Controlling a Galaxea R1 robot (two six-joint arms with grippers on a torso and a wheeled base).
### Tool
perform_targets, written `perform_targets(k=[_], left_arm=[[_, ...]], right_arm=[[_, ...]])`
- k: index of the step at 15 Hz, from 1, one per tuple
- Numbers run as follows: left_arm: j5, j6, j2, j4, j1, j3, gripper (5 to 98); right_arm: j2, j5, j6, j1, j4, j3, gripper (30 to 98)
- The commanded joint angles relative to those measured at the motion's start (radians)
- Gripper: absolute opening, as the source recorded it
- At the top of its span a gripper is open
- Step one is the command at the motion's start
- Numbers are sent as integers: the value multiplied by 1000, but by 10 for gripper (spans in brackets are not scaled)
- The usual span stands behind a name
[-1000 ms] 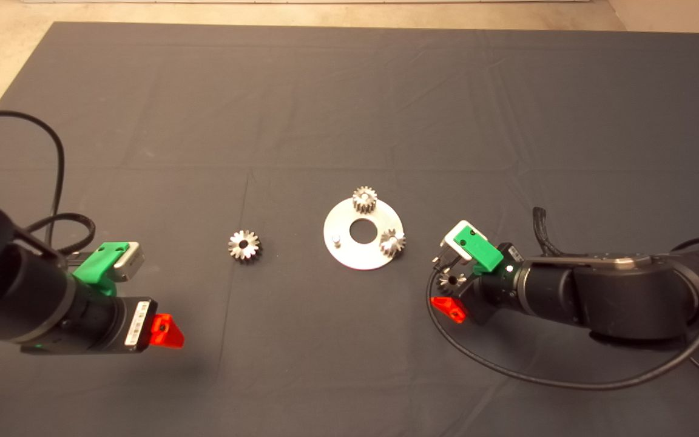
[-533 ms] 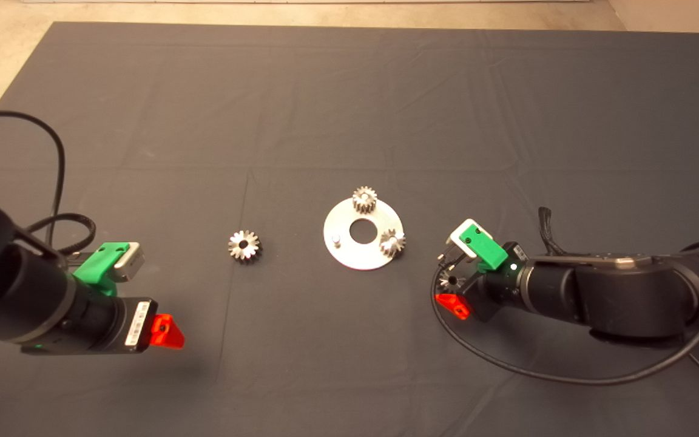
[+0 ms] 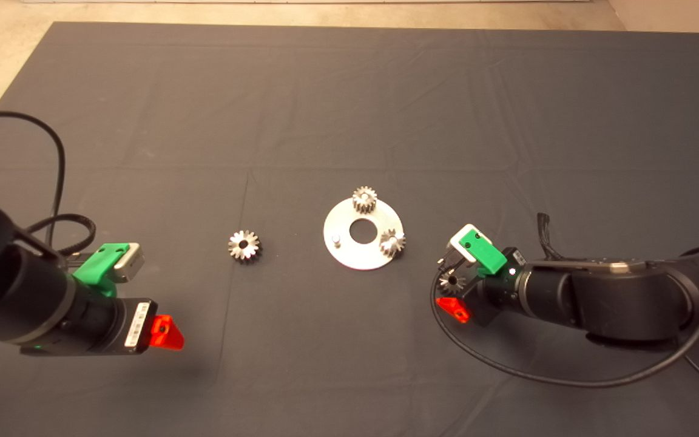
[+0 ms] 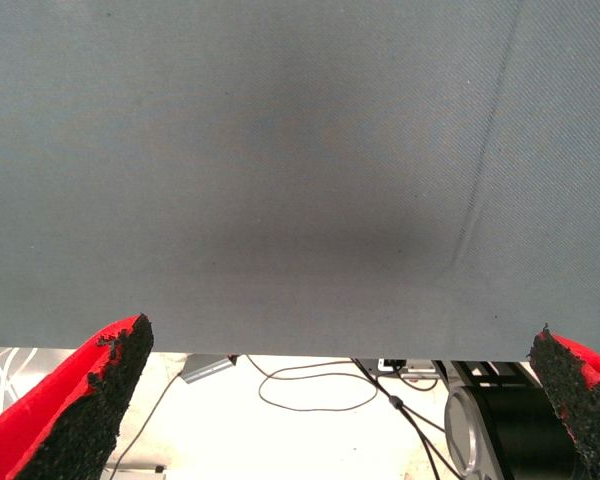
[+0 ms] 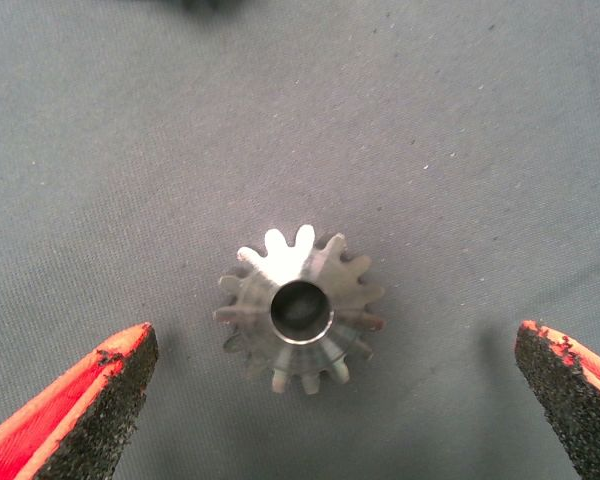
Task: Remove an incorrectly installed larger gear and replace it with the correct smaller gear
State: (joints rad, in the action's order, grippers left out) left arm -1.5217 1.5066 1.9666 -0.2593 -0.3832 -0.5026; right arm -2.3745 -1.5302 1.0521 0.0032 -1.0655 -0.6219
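The larger gear [image 3: 244,246] lies flat on the mat, left of the round silver plate [image 3: 349,258]. The plate carries two small gears [image 3: 364,199] [image 3: 392,242] and one bare peg [image 3: 337,238]. The smaller gear [image 3: 451,281] lies on the mat right of the plate. My right gripper [image 3: 450,283] is open and straddles it. In the right wrist view the smaller gear [image 5: 300,310] sits midway between the fingers [image 5: 90,410], touching neither. My left gripper [image 3: 152,297] is open and empty at the lower left, over bare mat [image 4: 300,150].
A black cable [image 3: 537,376] loops on the mat below my right arm. Another cable [image 3: 58,158] curls by my left arm. The mat's front edge, with floor and cables beyond it, shows in the left wrist view [image 4: 310,380].
My right gripper has sunk a little around the smaller gear, which still lies on the mat. The left arm and the other gears have not moved.
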Motion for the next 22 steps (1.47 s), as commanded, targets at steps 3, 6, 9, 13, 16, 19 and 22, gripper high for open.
perform_targets(k=[3,6,9,13,16,19,22], left_arm=[[-15,7,-4,20,-14,12,975],[-15,7,-4,20,-13,12,976],[-15,7,-4,20,-13,12,976],[-15,7,-4,20,-13,12,976],[-15,7,-4,20,-14,12,976],[-15,7,-5,20,-14,14,976],[-15,7,-5,20,-14,15,975]], right_arm=[[-1,-123,23,5,-27,-11,905],[-1,-122,25,5,-27,-11,876],[-1,-108,25,5,-27,-11,848],[-1,-103,25,5,-27,-11,804],[-3,-102,25,5,-27,-11,752],[-3,-85,23,5,-27,-13,725],[-6,-71,25,5,-27,-19,699]])
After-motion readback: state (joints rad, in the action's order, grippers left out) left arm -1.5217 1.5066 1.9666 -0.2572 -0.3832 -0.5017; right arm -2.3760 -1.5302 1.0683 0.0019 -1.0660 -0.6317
